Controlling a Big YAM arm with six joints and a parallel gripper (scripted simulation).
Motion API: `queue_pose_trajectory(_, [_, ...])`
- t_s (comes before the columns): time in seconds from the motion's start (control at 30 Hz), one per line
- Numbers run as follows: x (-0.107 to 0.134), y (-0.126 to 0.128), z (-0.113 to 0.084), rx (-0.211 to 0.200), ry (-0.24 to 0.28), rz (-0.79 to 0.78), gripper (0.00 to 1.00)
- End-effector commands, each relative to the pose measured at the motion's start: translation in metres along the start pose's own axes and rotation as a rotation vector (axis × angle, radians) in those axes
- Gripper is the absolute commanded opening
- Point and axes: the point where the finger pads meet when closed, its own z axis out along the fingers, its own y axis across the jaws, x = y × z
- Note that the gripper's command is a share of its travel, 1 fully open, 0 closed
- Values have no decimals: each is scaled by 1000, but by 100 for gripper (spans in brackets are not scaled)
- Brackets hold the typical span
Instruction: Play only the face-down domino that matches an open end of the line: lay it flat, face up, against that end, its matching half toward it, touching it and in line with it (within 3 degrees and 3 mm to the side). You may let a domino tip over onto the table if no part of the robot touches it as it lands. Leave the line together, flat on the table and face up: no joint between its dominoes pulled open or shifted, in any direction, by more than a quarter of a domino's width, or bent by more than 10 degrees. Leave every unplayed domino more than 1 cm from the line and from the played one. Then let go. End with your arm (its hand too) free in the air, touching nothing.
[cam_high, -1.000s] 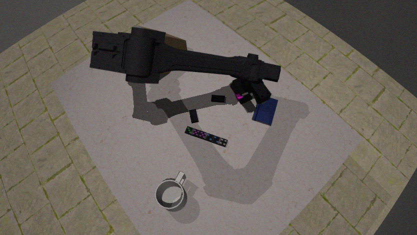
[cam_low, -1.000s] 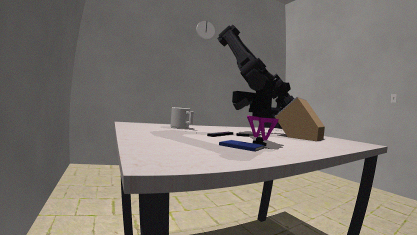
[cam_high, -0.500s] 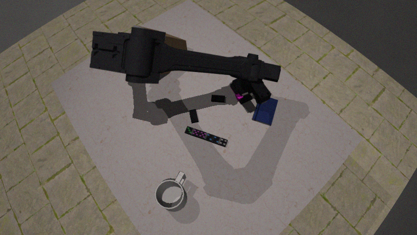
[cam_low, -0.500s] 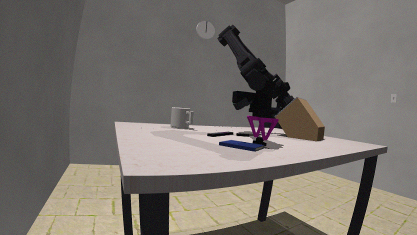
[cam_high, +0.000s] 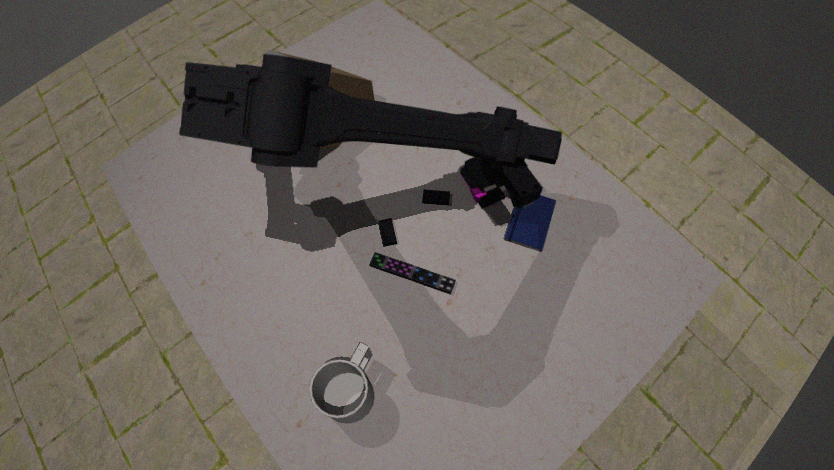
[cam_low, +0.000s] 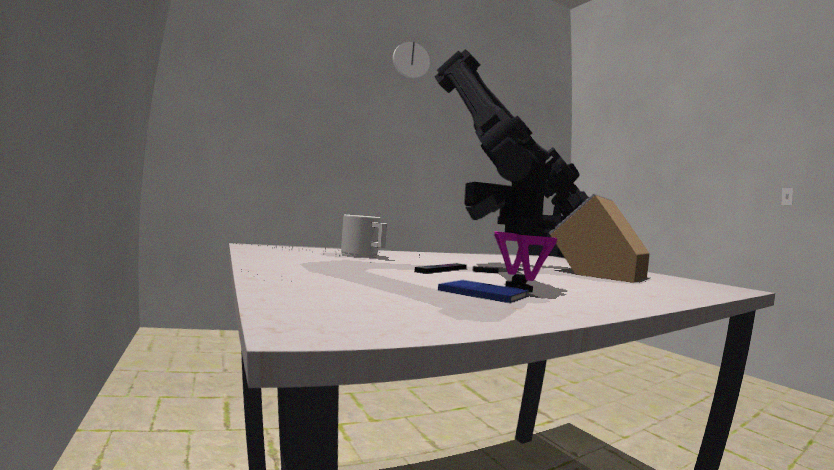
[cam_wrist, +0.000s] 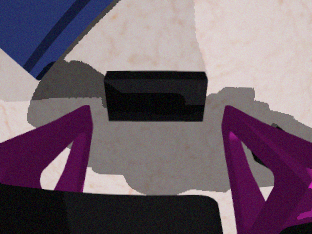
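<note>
While the blue book (cam_wrist: 47, 8) crowds one side, the gripper (cam_wrist: 156, 135) hangs spread wide and unladen, a face-down domino (cam_wrist: 155, 95) lying flat just beyond its fingertips, beside that book.

Table (cam_high: 245, 280): dominoes (cam_high: 412, 272), book (cam_high: 531, 223), mug (cam_high: 340, 388), wedge (cam_low: 601, 239).

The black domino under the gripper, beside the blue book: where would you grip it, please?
Probably across its short ends, from straight above: the domino lies flat, its length spanning the gap between the open gripper's jaws, with the blue book clear of both ends.
</note>
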Motion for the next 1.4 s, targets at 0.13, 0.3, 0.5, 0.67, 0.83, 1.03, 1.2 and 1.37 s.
queue_pose_trajectory(0.13, [-15,5,-6,-18,-17,33,73])
queue_pose_trajectory(0.3, [-20,7,-8,-23,-22,47,73])
queue_pose_trajectory(0.5, [-4,2,-4,-8,-8,6,73])
queue_pose_trajectory(0.67, [-13,5,-6,-17,-16,29,73])
queue_pose_trajectory(0.83, [-21,7,-8,-25,-23,48,73])
queue_pose_trajectory(1.03, [-21,7,-8,-25,-23,48,73])
queue_pose_trajectory(1.2, [-12,5,-6,-16,-15,25,73])
queue_pose_trajectory(1.37, [-22,8,-9,-26,-24,49,73])
